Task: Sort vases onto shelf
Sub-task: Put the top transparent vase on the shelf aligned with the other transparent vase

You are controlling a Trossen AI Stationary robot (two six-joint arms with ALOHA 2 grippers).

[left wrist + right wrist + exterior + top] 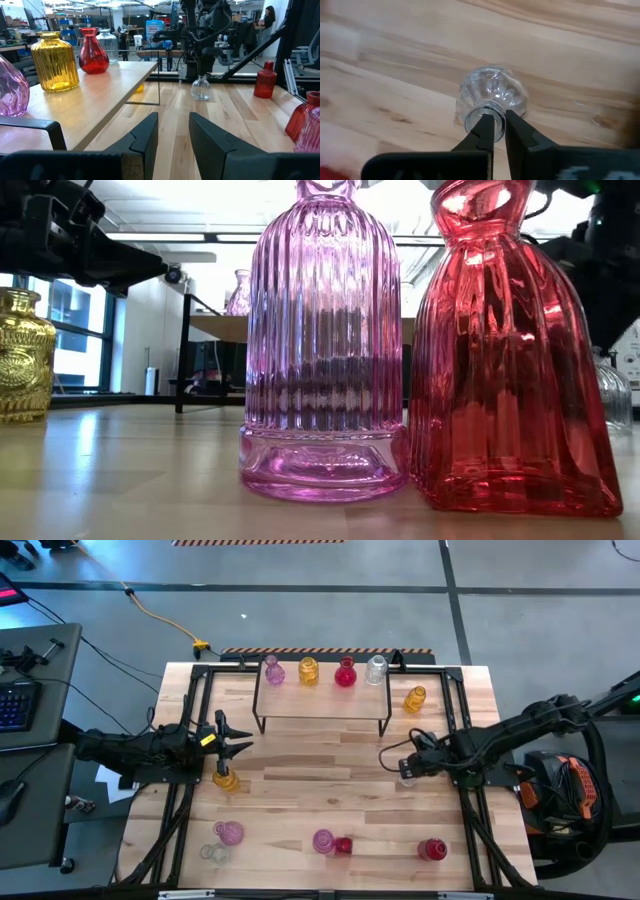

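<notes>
My right gripper (500, 122) points down at the table's right middle, shut on a small clear vase (492, 95), which also shows in the left wrist view as the clear vase (200, 89). The shelf (320, 705) stands at the far middle and carries a pink vase (272, 671), a yellow vase (308, 670), a red vase (345, 672) and a clear vase (376, 670), each on its base. My left gripper (240, 740) waits level at the table's left, open, with nothing between its fingers (145, 135). My right gripper has the clear vase by the rim of its mouth (481, 114). One finger (487, 127) seems to reach into the mouth and the other (517, 127) lies outside the neck. The fingers come from above, pointing down. The vase is upright below them; whether its base is off the table I cannot tell.
An amber vase (415, 699) stands right of the shelf, a yellow vase (226, 778) just by my left gripper. Along the near edge stand a pink vase (228, 833), a clear vase (212, 852), a pink vase (322, 350), a red vase (510, 360) and another red vase (432, 849).
</notes>
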